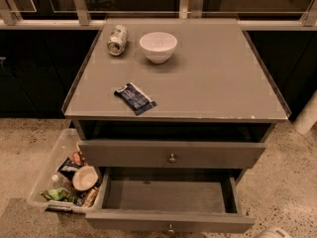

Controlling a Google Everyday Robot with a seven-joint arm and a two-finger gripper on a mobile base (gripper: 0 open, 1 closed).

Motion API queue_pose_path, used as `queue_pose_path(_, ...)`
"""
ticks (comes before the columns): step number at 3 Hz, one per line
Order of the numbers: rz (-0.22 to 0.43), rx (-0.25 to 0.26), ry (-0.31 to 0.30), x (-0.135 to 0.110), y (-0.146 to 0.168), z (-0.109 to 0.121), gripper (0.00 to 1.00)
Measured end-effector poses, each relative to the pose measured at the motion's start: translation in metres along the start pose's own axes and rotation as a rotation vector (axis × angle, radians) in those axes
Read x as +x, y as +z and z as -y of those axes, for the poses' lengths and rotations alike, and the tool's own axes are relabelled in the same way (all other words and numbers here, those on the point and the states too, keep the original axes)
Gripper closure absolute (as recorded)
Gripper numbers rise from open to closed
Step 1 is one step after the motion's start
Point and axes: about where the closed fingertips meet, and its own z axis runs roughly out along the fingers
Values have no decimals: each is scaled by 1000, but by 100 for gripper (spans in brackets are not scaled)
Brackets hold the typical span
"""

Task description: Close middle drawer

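Observation:
The middle drawer point(168, 221) is pulled far out below the uppermost drawer point(172, 153). It is wide, shallow and grey, with a small brass knob on its front at the bottom edge of the view, and its inside is empty. The uppermost drawer stands slightly out from the cabinet, with a dark gap above it. The lowest drawer is out of view. My gripper point(275, 232) shows only as a white rounded part at the bottom right edge. It is to the right of the middle drawer's front corner and apart from it.
On the cabinet top point(218, 83) lie a tipped can point(117, 39), a white bowl point(158, 46) and a dark blue snack packet point(135, 98). A clear plastic bin point(47, 182) of snacks sits on the floor against the cabinet's left side. A white post point(308, 114) stands at the right.

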Motion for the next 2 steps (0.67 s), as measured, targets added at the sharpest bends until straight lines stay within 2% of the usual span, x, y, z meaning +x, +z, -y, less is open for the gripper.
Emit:
queue_pose_path(1,5,0,-16,-1,2,4,0)
queue_pose_path(2,-19,-19,-11,-1,9,9,0)
